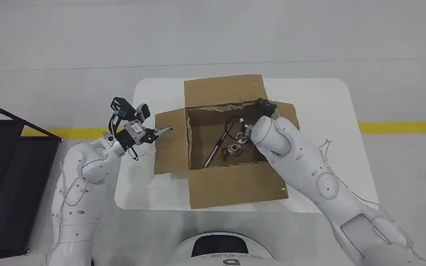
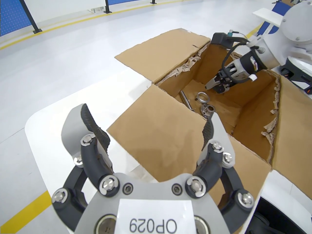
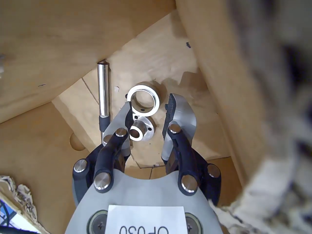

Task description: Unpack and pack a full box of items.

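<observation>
Down in the cardboard box with the right claw, partly open above metal ring and flanged hub. Out over the side flap, left claw gaping.

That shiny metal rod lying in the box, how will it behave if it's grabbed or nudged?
The metal rod looks like polished steel: probably stiff and heavy for its slimness. Round and lying flat on the cardboard box floor, it would likely roll if nudged sideways. The smooth shaft may slip; its darker band might grip better.
</observation>
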`<state>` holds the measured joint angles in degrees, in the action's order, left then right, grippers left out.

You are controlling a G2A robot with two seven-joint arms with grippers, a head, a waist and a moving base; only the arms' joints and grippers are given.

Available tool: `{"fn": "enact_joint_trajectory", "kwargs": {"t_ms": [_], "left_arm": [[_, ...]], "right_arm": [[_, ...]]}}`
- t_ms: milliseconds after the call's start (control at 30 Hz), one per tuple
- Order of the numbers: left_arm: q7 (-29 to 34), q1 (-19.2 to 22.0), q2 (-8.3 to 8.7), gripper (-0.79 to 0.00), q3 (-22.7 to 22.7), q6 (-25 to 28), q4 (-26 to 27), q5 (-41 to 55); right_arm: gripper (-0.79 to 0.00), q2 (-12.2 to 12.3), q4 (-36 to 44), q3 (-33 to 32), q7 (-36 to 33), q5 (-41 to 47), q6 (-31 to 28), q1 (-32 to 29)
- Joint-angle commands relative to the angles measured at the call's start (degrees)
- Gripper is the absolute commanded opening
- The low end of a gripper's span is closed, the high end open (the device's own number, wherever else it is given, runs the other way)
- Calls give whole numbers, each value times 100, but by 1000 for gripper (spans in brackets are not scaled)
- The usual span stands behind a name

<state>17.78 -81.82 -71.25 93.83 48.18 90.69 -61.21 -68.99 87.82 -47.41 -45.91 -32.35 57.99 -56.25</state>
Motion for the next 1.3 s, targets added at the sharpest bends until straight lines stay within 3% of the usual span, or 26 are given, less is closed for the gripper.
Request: {"fn": "enact_joint_trajectory", "kwargs": {"t_ms": [0,133,300,333,367,1267], "left_arm": [[0,0,0,0,0,0,0,0],[0,0,0,0,0,0,0,0],[0,0,0,0,0,0,0,0],[0,0,0,0,0,0,0,0],[0,0,0,0,0,0,0,0],[0,0,0,0,0,0,0,0]], "right_arm": [[-471,36,536,-156,64,-316,1,-277],[-508,98,1670,-648,381,-584,1,-957],[-462,110,2552,-1084,894,-528,-12,-1576],[-28,91,2646,-1169,921,-295,-69,-1624],[0,85,2657,-1205,938,-218,-91,-1637],[0,85,2657,-1205,938,-218,-91,-1637]]}}
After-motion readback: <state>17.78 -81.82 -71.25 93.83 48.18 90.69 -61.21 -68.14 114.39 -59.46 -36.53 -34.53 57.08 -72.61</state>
